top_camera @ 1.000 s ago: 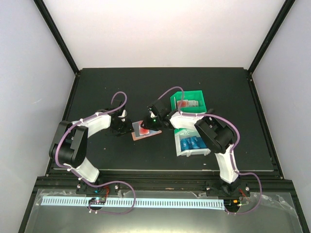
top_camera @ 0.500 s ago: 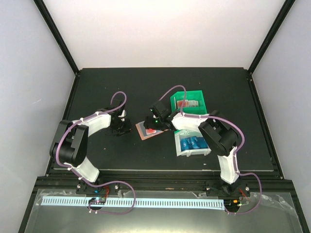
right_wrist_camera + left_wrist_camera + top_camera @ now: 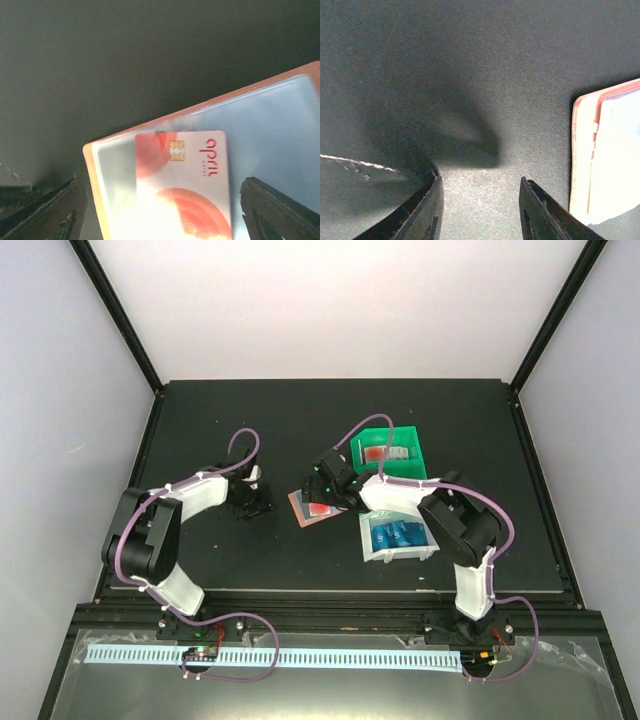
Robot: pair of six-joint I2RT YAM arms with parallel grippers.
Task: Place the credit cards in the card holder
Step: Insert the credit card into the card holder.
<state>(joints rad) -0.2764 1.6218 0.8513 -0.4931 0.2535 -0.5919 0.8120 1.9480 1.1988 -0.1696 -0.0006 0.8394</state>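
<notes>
Widened since earlier, right gripper [image 3: 164, 195] is spread above white-and-red plastic card [image 3: 182, 175] on salmon-pink leather-like card holder [image 3: 280, 135]; left gripper [image 3: 479, 200] is parted, empty.

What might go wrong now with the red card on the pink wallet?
1. The right gripper stands open around the red-and-white card, so nothing holds it. I cannot tell whether it is fully tucked in, so it might slide off the card holder.
2. The left gripper is open over the table beside the card holder, not pinning it, so a nudge could shift the holder.
</notes>
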